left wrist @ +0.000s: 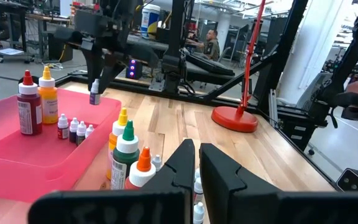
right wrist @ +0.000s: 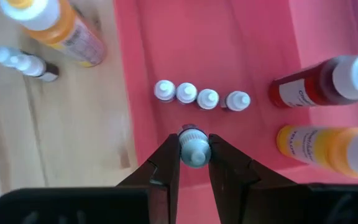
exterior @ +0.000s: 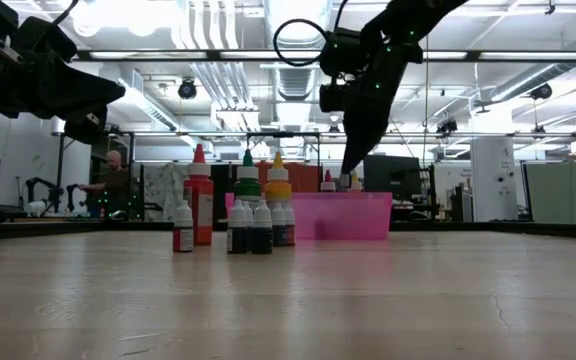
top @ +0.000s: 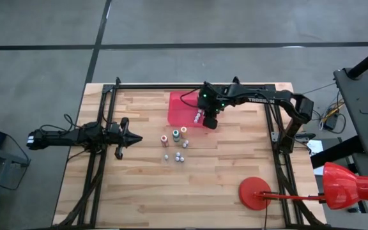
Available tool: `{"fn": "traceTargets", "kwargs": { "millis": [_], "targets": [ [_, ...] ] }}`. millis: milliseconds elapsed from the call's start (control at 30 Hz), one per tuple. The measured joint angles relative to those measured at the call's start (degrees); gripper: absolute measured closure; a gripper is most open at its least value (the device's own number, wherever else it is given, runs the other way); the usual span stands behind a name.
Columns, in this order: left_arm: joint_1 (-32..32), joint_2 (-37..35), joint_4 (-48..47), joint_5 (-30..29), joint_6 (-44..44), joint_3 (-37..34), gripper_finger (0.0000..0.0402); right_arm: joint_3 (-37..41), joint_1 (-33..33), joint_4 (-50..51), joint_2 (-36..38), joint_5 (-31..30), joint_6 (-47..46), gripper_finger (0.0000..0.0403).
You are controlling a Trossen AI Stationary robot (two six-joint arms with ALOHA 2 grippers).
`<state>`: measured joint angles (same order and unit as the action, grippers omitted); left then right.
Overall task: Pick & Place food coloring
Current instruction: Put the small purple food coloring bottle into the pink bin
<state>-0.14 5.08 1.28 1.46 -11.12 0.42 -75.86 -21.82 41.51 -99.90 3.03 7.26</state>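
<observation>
**Right arm over the tray with a mini bottle pinched**

So the right gripper [right wrist: 194, 163] hangs above the pink tray [top: 179, 110] at the far side of the table, fingers clamped narrow around a small bottle [right wrist: 194, 149] by its pale cap. Right below it in the tray sit four tiny bottles [right wrist: 201, 98] in a neat row, with a taller red bottle [right wrist: 328, 81] and an orange bottle [right wrist: 328, 149] beside them. The remaining food coloring [top: 176, 145] stands in a loose cluster on the wood just in front of the tray. The left gripper [top: 133, 138] waits off to the left side, fingers pressed together, holding nothing.
</observation>
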Motion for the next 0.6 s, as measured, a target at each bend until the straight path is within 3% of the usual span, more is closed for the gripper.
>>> {"fn": "traceTargets", "kwargs": {
  "millis": [600],
  "targets": [
    [0.0,0.0,0.0,0.0,0.0,0.0,0.0402,0.7,-3.2,-3.2,-2.6,-0.3,0.3,0.0344]
  ]
}}
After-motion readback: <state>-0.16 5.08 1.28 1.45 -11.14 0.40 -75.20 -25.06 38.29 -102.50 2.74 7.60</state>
